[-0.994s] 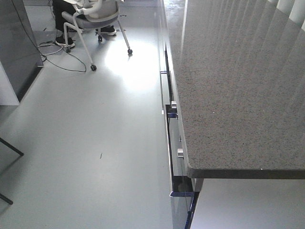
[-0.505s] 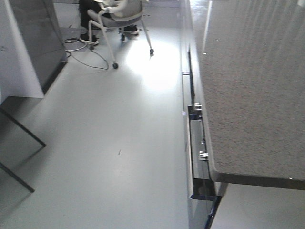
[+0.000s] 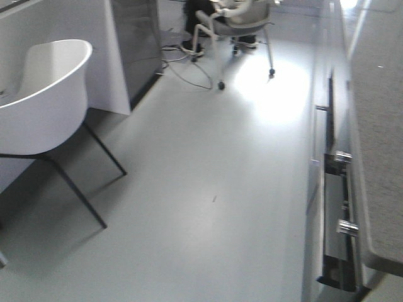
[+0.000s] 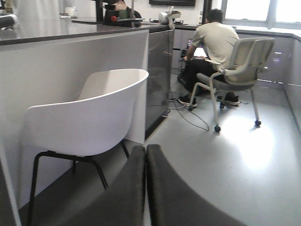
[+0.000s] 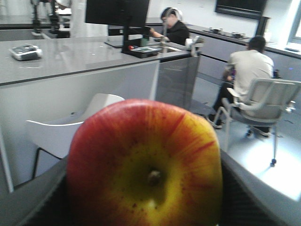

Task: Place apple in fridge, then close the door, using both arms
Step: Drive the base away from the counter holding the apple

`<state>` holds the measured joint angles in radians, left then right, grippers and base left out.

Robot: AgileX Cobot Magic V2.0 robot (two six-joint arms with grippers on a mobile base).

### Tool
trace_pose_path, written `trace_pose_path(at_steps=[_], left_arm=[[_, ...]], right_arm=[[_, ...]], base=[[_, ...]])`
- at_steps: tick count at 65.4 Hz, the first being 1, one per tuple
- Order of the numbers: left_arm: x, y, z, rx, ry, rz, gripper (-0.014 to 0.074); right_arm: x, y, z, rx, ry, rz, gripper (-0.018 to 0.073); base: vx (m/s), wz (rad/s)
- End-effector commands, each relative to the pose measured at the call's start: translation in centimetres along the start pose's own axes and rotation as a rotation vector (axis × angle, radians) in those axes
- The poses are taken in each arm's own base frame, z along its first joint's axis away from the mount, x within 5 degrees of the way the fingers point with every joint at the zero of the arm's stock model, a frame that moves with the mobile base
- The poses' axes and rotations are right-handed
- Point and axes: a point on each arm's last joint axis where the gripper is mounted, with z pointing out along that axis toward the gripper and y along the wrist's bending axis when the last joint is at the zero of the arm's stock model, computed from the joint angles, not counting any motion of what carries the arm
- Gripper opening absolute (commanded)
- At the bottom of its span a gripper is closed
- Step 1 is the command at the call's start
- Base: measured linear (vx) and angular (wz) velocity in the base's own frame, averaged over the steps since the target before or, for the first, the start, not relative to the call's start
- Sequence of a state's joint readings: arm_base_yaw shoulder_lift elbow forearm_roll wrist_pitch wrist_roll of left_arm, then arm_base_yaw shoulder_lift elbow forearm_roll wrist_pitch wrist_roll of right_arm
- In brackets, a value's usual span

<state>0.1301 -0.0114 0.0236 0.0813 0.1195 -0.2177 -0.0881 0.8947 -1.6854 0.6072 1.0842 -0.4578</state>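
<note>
Three views logged. Against the front view a second back, the speckled grey surface [image 3: 381,157] filled the right half; now it is a strip along the right edge. A white shell chair [image 3: 44,100] has come in at left, and the wheeled office chair [image 3: 242,22] has slid from top left to top centre-right.

Room: pale grey floor [image 3: 208,189], glare patch near the office chair. Grey cabinet fronts with chrome fittings [image 3: 343,226] run under the speckled surface. In the left wrist view a seated person [image 4: 214,40] has their back to the camera, and a dark-grey panel [image 4: 157,80] closes the end of a long island surface [image 4: 70,28] behind the shell chair.

Left claw [image 4: 145,153]: fingers pressed together, nothing between them.

Right claw [image 5: 146,197]: dark fingers either side of the apple [image 5: 143,165], closed against it. The apple is held off the ground, filling the right wrist view. Stem end faces the lens, yellow patch around the stem, red streaks outward; stem axis runs roughly along the claw toward the camera.
</note>
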Motion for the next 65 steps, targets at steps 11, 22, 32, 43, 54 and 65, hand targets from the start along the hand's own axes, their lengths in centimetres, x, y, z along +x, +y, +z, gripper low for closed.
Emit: trace_pose_path(at_steps=[11, 22, 32, 43, 54, 65], left_arm=[[-1.27, -0.23, -0.26, 0.021, -0.101, -0.015, -0.0006], [-1.27, -0.23, -0.26, 0.021, -0.101, -0.015, -0.0006], [-1.27, -0.23, -0.26, 0.021, -0.101, -0.015, -0.0006], [-1.27, -0.23, -0.26, 0.021, -0.101, -0.015, -0.0006], [-1.27, -0.23, -0.26, 0.021, -0.101, -0.015, -0.0006], [-1.27, -0.23, -0.26, 0.021, -0.101, -0.015, -0.0006]], right_arm=[[-1.12, -0.11, -0.22, 0.019, -0.092, 0.004, 0.0223], [-1.12, -0.11, -0.22, 0.019, -0.092, 0.004, 0.0223], [-1.12, -0.11, -0.22, 0.019, -0.092, 0.004, 0.0223], [-1.12, -0.11, -0.22, 0.019, -0.092, 0.004, 0.0223], [-1.12, -0.11, -0.22, 0.019, -0.092, 0.004, 0.0223], [-1.12, -0.11, -0.22, 0.019, -0.092, 0.004, 0.0223]], base=[[0.00, 0.47], [0.00, 0.40], [0.00, 0.32], [0.00, 0.26], [0.01, 0.24], [0.01, 0.24]])
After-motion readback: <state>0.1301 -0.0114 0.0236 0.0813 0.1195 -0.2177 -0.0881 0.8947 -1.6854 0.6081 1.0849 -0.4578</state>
